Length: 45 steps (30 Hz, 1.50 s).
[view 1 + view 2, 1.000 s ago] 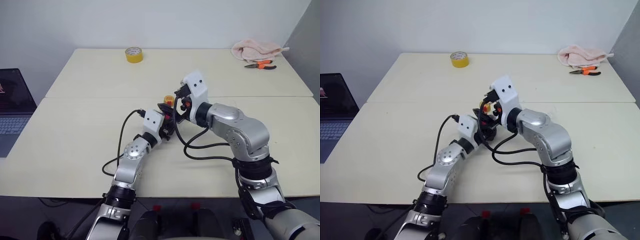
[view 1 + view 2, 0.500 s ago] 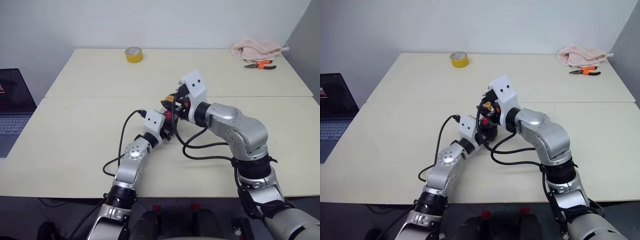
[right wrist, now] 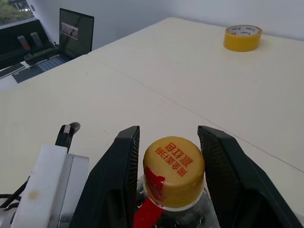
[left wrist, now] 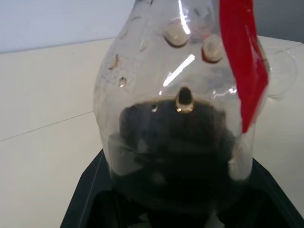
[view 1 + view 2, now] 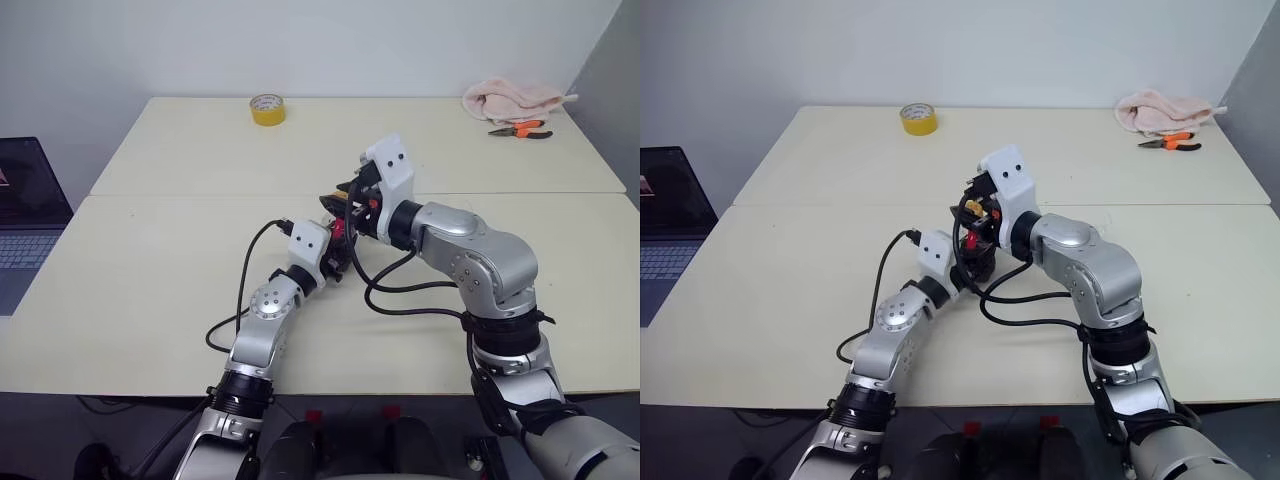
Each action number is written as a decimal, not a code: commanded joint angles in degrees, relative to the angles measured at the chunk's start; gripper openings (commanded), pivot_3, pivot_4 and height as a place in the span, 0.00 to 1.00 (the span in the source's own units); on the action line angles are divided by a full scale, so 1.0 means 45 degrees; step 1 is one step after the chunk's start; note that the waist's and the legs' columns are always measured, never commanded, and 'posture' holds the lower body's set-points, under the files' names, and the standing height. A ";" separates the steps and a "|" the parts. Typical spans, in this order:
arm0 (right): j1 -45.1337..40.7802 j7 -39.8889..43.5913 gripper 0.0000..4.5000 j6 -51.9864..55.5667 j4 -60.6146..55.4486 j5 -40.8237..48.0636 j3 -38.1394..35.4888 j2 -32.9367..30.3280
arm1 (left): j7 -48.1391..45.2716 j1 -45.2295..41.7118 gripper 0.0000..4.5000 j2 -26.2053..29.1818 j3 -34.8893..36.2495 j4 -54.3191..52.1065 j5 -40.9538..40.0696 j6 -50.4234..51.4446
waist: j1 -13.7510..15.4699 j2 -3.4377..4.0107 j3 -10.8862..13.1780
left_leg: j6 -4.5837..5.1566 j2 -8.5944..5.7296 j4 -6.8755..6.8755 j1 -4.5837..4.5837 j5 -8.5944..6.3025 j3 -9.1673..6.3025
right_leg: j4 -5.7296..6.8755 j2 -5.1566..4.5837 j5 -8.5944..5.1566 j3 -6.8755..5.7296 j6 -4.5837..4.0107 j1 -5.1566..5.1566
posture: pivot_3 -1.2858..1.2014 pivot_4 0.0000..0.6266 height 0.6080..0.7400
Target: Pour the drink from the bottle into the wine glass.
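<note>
- Bottle (image 4: 178, 109) stands upright on the cream table (image 5: 150, 260), mid-table, between the two grippers.
- Left gripper (image 5: 975, 262) holds the bottle's lower body; black fingers (image 4: 88, 190) hug both sides of it (dark drink (image 4: 175, 152) fills the lower part, red label strip runs down the neck).
- Right gripper (image 3: 173, 164) sits at the yellow cap (image 3: 174, 164), a finger (image 3: 121, 166) against each side: closed on the cap, which is on.
- Wine glass (image 4: 280, 71): part of the clear bowl shows just behind the bottle in the left wrist view.
- Yellow tape roll (image 5: 267, 108) at 11 o'clock from the bottle, near the far edge.
- Pink cloth (image 5: 510, 100) and orange-handled pliers (image 5: 520, 129) at 2 o'clock, far corner.
- Laptop (image 5: 30, 200) at 9 o'clock, off the table.
</note>
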 commanded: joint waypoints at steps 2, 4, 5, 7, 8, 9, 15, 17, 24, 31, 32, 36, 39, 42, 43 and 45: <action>-0.0415 0.0010 0.33 -0.0109 -0.0204 0.0113 -0.0148 -0.0007 | -0.0014 -0.0023 0.43 -0.0068 -0.0119 -0.0352 -0.0019 -0.0111 | 0.0000 0.0000 0.0000 | 0.0000 0.0000 0.0000 0.0000 0.0000 0.0000 | 0.0000 0.0000 0.0000 -0.0001 0.0000 0.0000 | 0.52 0.24 1.00; -0.0424 -0.0012 0.28 -0.0122 -0.0186 0.0111 -0.0156 0.0013 | -0.0010 -0.0014 0.42 -0.0065 -0.0116 -0.0360 -0.0020 -0.0103 | -0.0001 0.0000 0.0000 | 0.0000 0.0001 0.0000 0.0000 0.0000 0.0000 | 0.0000 0.0000 0.0000 0.0000 0.0000 -0.0001 | 0.52 0.24 1.00; -0.0431 -0.0023 0.28 -0.0130 -0.0177 0.0109 -0.0162 0.0025 | -0.0009 -0.0009 0.39 -0.0062 -0.0113 -0.0367 -0.0023 -0.0095 | -0.0001 0.0000 0.0000 | 0.0000 0.0001 0.0000 0.0000 0.0000 -0.0001 | 0.0001 0.0000 0.0000 0.0000 0.0000 -0.0001 | 0.52 0.24 1.00; -0.0428 -0.0024 0.28 -0.0164 -0.0168 0.0114 -0.0169 0.0038 | -0.0011 0.0039 0.36 -0.0052 -0.0125 -0.0403 -0.0023 -0.0083 | -0.0002 0.0000 0.0000 | 0.0000 0.0001 0.0000 0.0000 0.0000 0.0000 | 0.0000 0.0000 0.0000 0.0000 0.0000 -0.0001 | 0.52 0.24 1.00; -0.0425 -0.0021 0.28 -0.0175 -0.0163 0.0116 -0.0168 0.0038 | -0.0012 0.0055 0.34 -0.0048 -0.0131 -0.0413 -0.0023 -0.0079 | -0.0002 0.0000 0.0000 | 0.0000 0.0001 0.0000 0.0000 0.0000 0.0000 | 0.0000 0.0000 0.0000 0.0000 0.0000 -0.0001 | 0.52 0.24 1.00; -0.0416 0.0051 0.28 -0.0210 -0.0179 0.0131 -0.0152 -0.0012 | -0.0025 0.0077 0.33 -0.0039 -0.0139 -0.0440 -0.0032 -0.0062 | -0.0002 0.0000 0.0000 | 0.0000 0.0001 -0.0001 0.0000 0.0000 0.0000 | 0.0000 0.0000 0.0000 0.0000 0.0000 -0.0001 | 0.52 0.24 1.00; -0.0524 0.2204 0.28 -0.1705 0.0017 0.0432 -0.0043 -0.1218 | -0.1017 0.0221 0.28 0.0288 -0.0330 -0.1033 -0.0621 0.0448 | 0.0009 0.0000 0.0001 | 0.0000 -0.0002 0.0002 -0.0010 0.0000 -0.0002 | -0.0007 0.0000 0.0000 -0.0003 0.0000 -0.0001 | 0.52 0.24 1.00; -0.0701 0.3511 0.28 -0.2524 0.0351 0.0601 0.0028 -0.1908 | -0.1562 0.0360 0.27 0.0570 -0.0435 -0.1449 -0.0883 0.0733 | -0.0019 0.0002 0.0004 | 0.0001 -0.0002 0.0002 -0.0015 0.0000 0.0001 | -0.0014 0.0000 0.0000 -0.0004 0.0000 -0.0001 | 0.52 0.24 1.00; -0.1294 0.7121 0.28 -0.5220 0.2099 0.0889 0.0242 -0.3107 | -0.2813 0.0636 0.25 0.1527 -0.0368 -0.2600 -0.1752 0.1727 | -0.0065 0.0002 0.0006 | 0.0001 0.0016 -0.0011 -0.0017 0.0000 0.0000 | -0.0017 0.0012 0.0000 -0.0008 -0.0001 -0.0009 | 0.52 0.24 1.00; -0.1026 1.1059 0.28 -0.6747 0.2674 0.1286 0.1020 -0.3939 | -0.3120 0.0899 0.23 0.2159 -0.0298 -0.3172 -0.2012 0.2458 | -0.0014 -0.0001 0.0009 | 0.0001 0.0008 0.0002 -0.0033 0.0000 -0.0006 | -0.0033 0.0003 0.0000 -0.0016 0.0000 -0.0003 | 0.52 0.24 1.00; -0.0981 1.1408 0.28 -0.6865 0.2720 0.1314 0.1080 -0.4008 | -0.3132 0.0904 0.23 0.2181 -0.0290 -0.3208 -0.2034 0.2496 | -0.0009 0.0000 0.0009 | 0.0001 0.0008 0.0004 -0.0037 0.0000 -0.0009 | -0.0035 0.0003 0.0000 -0.0019 0.0000 -0.0004 | 0.52 0.24 1.00; -0.0831 1.2695 0.28 -0.7657 0.2915 0.1331 0.1295 -0.4139 | -0.3243 0.0983 0.23 0.2244 -0.0343 -0.3396 -0.2067 0.2667 | -0.0007 0.0000 0.0009 | 0.0000 0.0009 0.0007 -0.0040 0.0000 -0.0010 | -0.0035 0.0002 0.0000 -0.0020 0.0000 -0.0004 | 0.52 0.24 1.00; -0.0837 1.3097 0.28 -0.7833 0.2991 0.1481 0.1292 -0.4027 | -0.3269 0.1017 0.23 0.2289 -0.0402 -0.3431 -0.2095 0.2693 | 0.0001 -0.0001 0.0009 | 0.0000 0.0010 0.0006 -0.0041 0.0000 -0.0009 | -0.0036 0.0002 0.0000 -0.0020 0.0000 -0.0005 | 0.52 0.24 1.00; -0.1042 1.2741 0.28 -0.7656 0.3214 0.1326 0.1283 -0.3762 | -0.3233 0.0955 0.21 0.2258 -0.0451 -0.3357 -0.2030 0.2678 | 0.0006 -0.0001 0.0009 | 0.0000 0.0012 0.0006 -0.0041 0.0000 -0.0011 | -0.0035 0.0002 0.0000 -0.0021 0.0000 -0.0006 | 0.52 0.24 1.00; -0.1128 1.2515 0.28 -0.7493 0.3292 0.1254 0.1263 -0.3695 | -0.3209 0.0933 0.21 0.2248 -0.0451 -0.3337 -0.2008 0.2670 | 0.0005 -0.0001 0.0009 | 0.0000 0.0012 0.0005 -0.0041 0.0000 -0.0011 | -0.0035 0.0002 0.0000 -0.0021 -0.0001 -0.0006 | 0.52 0.24 1.00; -0.1245 1.2149 0.28 -0.7186 0.3387 0.1164 0.1190 -0.3609 | -0.3130 0.0895 0.20 0.2223 -0.0423 -0.3294 -0.1966 0.2652 | 0.0006 -0.0001 0.0009 | 0.0000 0.0011 0.0005 -0.0042 0.0000 -0.0011 | -0.0035 0.0001 0.0000 -0.0021 -0.0001 -0.0006 | 0.52 0.24 1.00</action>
